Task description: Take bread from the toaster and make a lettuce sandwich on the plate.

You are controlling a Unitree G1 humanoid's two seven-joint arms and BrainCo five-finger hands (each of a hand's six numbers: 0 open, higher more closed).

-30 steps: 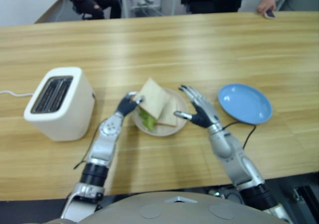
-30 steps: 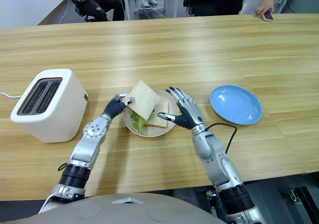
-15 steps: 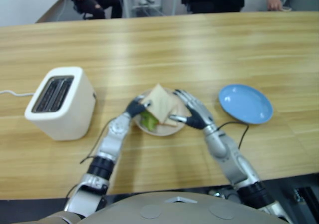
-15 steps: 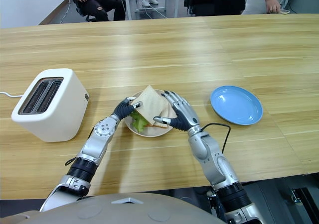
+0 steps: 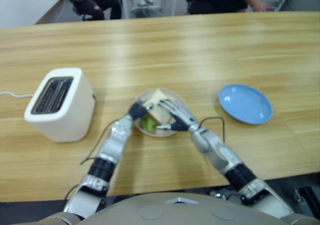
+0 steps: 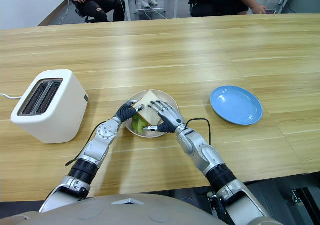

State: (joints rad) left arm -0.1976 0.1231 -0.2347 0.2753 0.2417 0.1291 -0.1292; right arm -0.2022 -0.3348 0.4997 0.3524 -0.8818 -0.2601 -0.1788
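Right eye view: my left hand (image 6: pixel 126 113) fingers pinch the top bread slice (image 6: pixel 147 105) by its edge. My right hand (image 6: pixel 165 119) lies spread-open on it, over lettuce (image 6: pixel 137 124) on the beige plate (image 6: pixel 168 98). Soft and crushable, I judge: hold the edges.

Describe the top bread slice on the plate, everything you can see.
The top bread slice is pale and squarish with a tan crust edge. It lies slightly tilted over green lettuce on the beige plate. The left hand grips its left corner. The right hand rests spread across its right side, hiding part of it.
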